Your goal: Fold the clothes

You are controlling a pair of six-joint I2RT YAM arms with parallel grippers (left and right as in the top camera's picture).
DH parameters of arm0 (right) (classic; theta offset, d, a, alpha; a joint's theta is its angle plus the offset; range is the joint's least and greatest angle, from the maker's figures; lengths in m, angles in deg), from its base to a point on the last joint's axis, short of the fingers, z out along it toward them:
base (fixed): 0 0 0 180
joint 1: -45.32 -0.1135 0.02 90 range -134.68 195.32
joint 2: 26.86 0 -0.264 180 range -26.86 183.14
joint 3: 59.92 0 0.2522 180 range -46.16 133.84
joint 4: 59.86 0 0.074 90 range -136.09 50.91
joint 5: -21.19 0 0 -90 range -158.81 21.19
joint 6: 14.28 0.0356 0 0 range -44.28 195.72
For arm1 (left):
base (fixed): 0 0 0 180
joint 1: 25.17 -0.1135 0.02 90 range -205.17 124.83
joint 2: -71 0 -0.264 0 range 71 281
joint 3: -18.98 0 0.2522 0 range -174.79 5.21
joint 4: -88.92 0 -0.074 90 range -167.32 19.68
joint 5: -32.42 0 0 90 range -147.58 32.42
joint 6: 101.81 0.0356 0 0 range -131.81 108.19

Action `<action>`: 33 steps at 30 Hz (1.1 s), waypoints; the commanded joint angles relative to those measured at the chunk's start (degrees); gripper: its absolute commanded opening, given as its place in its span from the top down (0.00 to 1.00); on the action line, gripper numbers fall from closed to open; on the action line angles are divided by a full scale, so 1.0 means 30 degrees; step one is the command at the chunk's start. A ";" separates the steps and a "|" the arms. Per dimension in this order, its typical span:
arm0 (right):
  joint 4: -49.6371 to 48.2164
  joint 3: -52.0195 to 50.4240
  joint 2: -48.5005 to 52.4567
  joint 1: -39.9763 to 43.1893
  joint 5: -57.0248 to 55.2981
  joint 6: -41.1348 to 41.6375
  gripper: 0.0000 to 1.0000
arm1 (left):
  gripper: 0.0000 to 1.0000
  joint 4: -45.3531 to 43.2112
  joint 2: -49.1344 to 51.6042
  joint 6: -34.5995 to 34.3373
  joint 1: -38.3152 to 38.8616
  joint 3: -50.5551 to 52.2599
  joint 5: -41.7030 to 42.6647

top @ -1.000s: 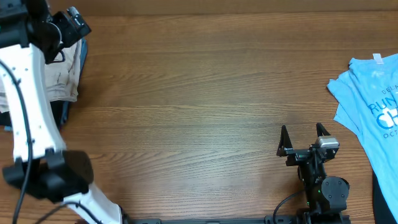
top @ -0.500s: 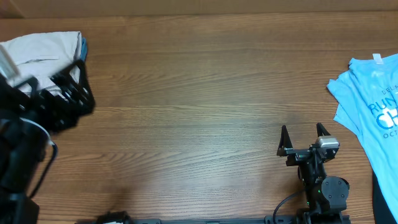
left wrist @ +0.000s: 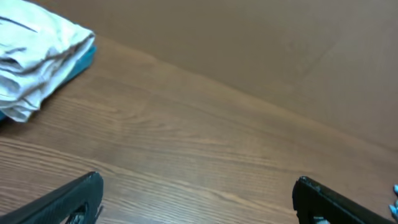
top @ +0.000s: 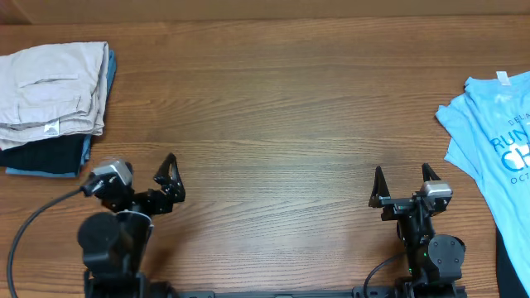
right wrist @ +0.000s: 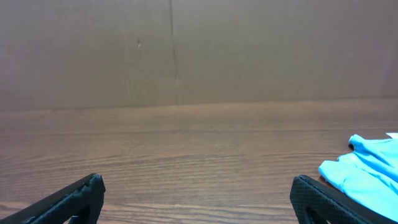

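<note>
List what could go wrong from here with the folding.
1. The shorts lie folded atop a dark garment at the far left. The open left claw, now drawing back, might return and drag the pile apart.
2. The T-shirt lies bunched at the right, partly out of frame. The open right claw might pinch only one layer or pull it crooked.
</note>
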 commanded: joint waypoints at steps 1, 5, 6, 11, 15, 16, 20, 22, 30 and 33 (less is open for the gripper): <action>-0.0117 -0.0197 -0.0138 0.0087 -0.0117 0.0000 0.00 | 0.00 -0.3883 -0.1450 0.1013 0.1450 0.3053 -0.2856; -0.0117 -0.0197 -0.0138 0.0087 -0.0117 0.0000 0.00 | 0.00 -0.5763 -0.2922 0.2863 0.1661 0.5209 -0.3461; -0.0117 -0.0197 -0.0138 0.0087 -0.0117 0.0000 0.00 | 0.00 -0.6025 -0.3359 0.2951 0.1654 0.5705 -0.3461; -0.0117 -0.0197 -0.0138 0.0087 -0.0117 0.0000 0.00 | 0.00 -0.6834 -0.5945 0.4014 0.1661 0.8160 -0.4073; -0.0117 -0.0197 -0.0138 0.0087 -0.0117 0.0000 0.00 | 0.00 -0.5202 -0.7053 0.7147 0.1661 0.8320 -0.3847; -0.0117 -0.0197 -0.0138 0.0087 -0.0117 0.0000 0.00 | 0.00 -0.4787 -0.7235 0.7548 0.1661 0.8320 -0.3854; -0.0117 -0.0197 -0.0138 0.0087 -0.0117 0.0000 0.00 | 0.00 -0.3891 -0.7286 0.9566 0.1661 0.8320 -0.3373; -0.0117 -0.0197 -0.0138 0.0087 -0.0109 0.0000 0.00 | 0.00 -0.3891 -0.7286 0.9551 0.1661 0.8320 -0.3373; -0.0117 -0.0197 -0.0138 0.0087 -0.0117 0.0000 0.00 | 0.00 -0.3891 -0.7271 0.9479 0.1661 0.8320 -0.3381; -0.0117 -0.0197 -0.0138 0.0087 -0.0117 0.0000 0.00 | 0.00 -0.3891 -0.7264 0.9479 0.1661 0.8320 -0.3381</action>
